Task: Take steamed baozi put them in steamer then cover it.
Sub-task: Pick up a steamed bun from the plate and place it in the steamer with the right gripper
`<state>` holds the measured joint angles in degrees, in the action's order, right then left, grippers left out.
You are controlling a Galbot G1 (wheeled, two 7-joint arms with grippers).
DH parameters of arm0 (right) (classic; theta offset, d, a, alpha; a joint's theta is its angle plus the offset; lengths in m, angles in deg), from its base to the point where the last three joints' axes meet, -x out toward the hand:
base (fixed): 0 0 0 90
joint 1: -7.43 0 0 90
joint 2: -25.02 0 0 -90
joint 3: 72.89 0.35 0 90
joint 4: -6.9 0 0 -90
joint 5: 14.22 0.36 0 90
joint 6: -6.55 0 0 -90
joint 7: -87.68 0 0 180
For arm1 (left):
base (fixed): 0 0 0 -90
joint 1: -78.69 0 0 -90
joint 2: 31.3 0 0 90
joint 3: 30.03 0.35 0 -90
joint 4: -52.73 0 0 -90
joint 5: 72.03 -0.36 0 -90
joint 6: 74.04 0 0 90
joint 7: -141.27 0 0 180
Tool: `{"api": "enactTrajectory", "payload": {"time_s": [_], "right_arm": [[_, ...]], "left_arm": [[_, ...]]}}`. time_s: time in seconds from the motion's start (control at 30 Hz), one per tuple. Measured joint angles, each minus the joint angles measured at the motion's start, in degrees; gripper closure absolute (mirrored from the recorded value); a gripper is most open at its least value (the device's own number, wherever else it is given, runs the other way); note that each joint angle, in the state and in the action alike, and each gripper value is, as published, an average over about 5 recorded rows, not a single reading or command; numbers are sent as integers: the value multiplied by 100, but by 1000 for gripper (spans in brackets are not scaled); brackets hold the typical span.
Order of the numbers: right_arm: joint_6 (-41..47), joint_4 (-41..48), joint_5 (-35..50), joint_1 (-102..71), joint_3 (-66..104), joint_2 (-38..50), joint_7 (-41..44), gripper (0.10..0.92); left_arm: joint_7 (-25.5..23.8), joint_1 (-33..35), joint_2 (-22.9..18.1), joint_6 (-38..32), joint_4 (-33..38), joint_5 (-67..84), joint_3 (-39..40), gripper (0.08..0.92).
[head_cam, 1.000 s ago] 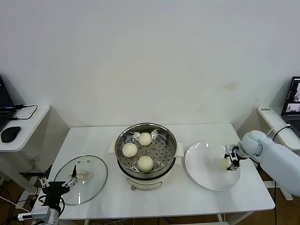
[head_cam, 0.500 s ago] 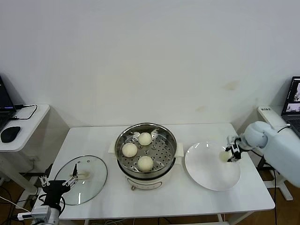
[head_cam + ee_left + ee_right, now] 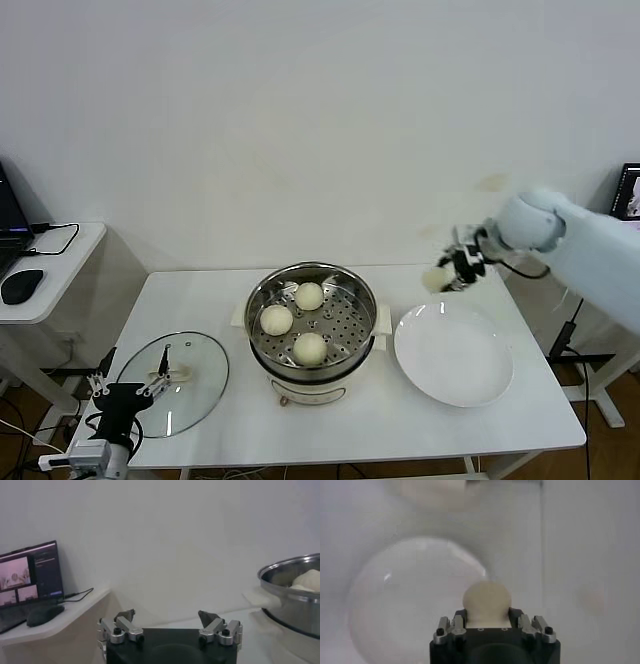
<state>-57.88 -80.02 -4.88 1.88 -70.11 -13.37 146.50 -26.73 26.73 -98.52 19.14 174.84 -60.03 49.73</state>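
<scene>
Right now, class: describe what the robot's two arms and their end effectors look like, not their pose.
The right arm has a smooth, rounded white shell. Its right end effector is black with silver parts and thin black cables. The left end effector has a black body, silver screwed brackets and dark fingertips.

No legible txt anywhere (laptop screen [image 3: 31, 576] too blurry).
</scene>
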Motion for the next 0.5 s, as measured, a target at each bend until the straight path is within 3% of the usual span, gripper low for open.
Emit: {"api": "enactTrajectory", "payload": {"time_s": [0.5], "right_arm": [[1078,-182,1470,595,-915,-1333,-663,491]], "left_arm": [[8,21,-111,-14,42,-13,-52,177]]}}
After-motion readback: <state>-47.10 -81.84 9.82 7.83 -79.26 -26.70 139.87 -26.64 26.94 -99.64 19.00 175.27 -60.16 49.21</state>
